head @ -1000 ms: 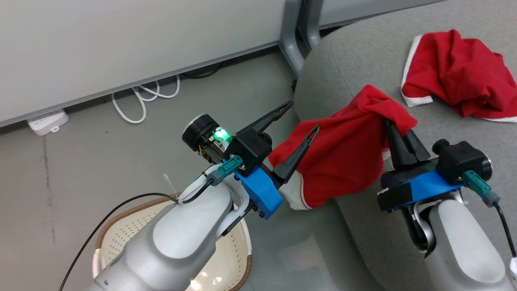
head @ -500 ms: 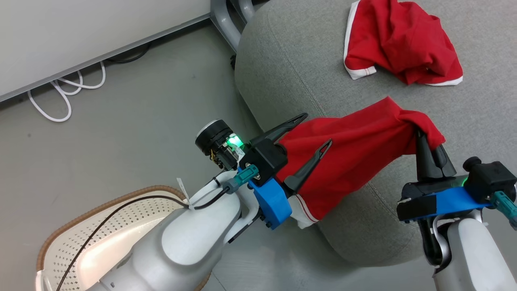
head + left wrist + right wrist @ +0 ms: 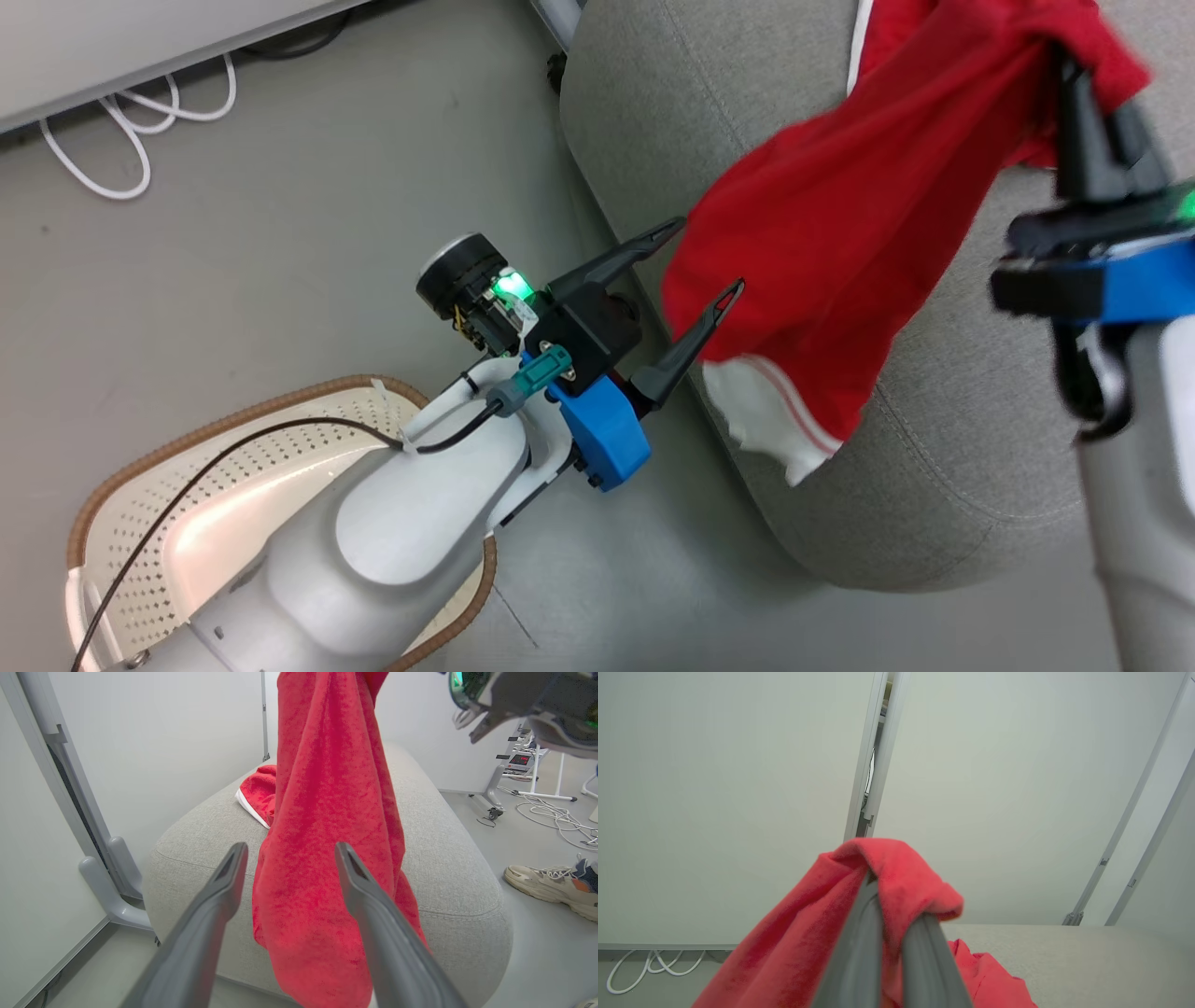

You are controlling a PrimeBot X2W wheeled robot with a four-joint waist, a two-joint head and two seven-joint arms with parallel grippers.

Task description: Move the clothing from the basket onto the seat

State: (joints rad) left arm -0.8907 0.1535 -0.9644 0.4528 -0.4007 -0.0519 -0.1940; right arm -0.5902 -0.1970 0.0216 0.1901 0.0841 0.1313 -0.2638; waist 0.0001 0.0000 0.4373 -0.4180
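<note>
My right gripper (image 3: 1094, 89) is shut on the top fold of a red garment (image 3: 840, 224), which it holds high above the grey seat (image 3: 980, 448). The cloth hangs down past the seat's front edge and ends in a white cuff (image 3: 770, 425). In the right wrist view the fabric (image 3: 794, 942) drapes over the closed gripper (image 3: 896, 905). My left gripper (image 3: 709, 254) stands open beside the hanging cloth, and the garment (image 3: 327, 812) hangs just beyond its gripper (image 3: 289, 851). A second red garment (image 3: 257, 793) lies on the seat (image 3: 448, 858). The basket (image 3: 233, 420) sits under my left arm.
White cables (image 3: 121, 140) lie on the floor by the wall. A grey partition foot (image 3: 107, 891) stands left of the seat. A person's shoe (image 3: 546, 886) and more cables (image 3: 556, 821) are on the floor to its right.
My right gripper has lifted the red garment higher and further over the seat, so the cloth now hangs steeply. The left gripper has stayed open. The camera has shifted.
</note>
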